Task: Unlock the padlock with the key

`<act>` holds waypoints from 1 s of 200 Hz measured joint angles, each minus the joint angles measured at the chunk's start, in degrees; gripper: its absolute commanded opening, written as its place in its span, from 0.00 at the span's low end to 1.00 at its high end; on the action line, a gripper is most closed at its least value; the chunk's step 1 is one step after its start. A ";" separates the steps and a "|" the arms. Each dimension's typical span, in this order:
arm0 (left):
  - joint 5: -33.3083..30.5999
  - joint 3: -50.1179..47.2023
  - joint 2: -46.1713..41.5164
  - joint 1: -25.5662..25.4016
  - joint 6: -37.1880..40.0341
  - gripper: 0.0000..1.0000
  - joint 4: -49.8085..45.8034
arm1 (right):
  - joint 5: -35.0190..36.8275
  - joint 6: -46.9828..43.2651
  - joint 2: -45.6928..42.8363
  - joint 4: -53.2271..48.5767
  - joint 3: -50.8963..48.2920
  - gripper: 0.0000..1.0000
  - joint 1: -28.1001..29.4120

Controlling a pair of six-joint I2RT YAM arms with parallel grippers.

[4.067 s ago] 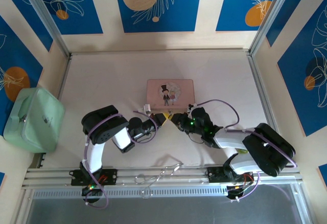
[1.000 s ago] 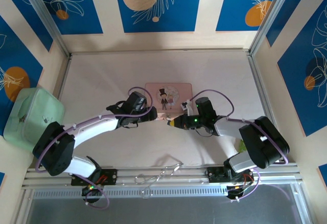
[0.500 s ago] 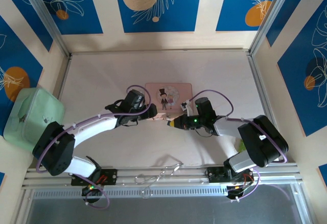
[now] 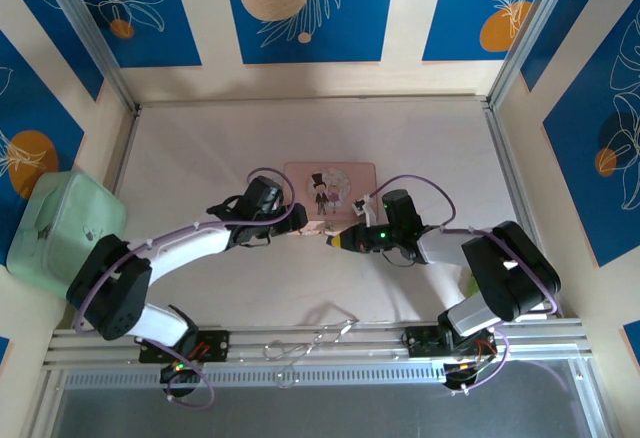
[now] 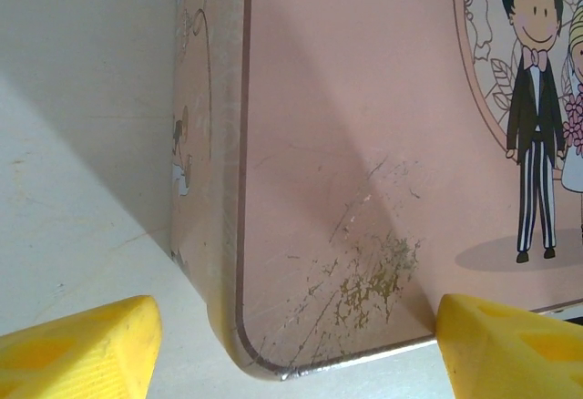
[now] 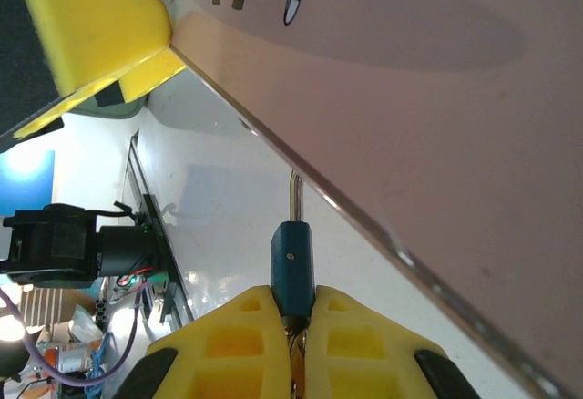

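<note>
The padlock has a small blue body and a silvery shackle pointing at the front edge of the pink tin. My right gripper is shut on the blue body, low over the table in front of the tin. A brassy sliver sits deep between the fingers; I cannot tell whether it is the key. My left gripper stands open, its yellow fingertips wide apart on either side of the tin's front left corner. From above, both grippers, left and right, meet at that edge.
A mint-green case leans at the left wall. Thin wire loops lie on the front rail between the arm bases. A small green object sits by the right arm. Walls close the table on three sides.
Since four seconds ago my left gripper has opened and moved a little to the left. Over the last second nothing has visibly moved.
</note>
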 measured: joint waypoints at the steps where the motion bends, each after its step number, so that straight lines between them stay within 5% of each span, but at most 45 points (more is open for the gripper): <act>1: 0.00 0.00 0.00 0.00 0.00 0.79 0.00 | -0.09 0.00 0.02 0.02 0.00 0.00 -0.02; 200: 1.86 -4.20 -1.40 0.70 -2.84 0.76 6.03 | -2.73 -1.44 0.72 0.68 -0.15 0.00 -2.40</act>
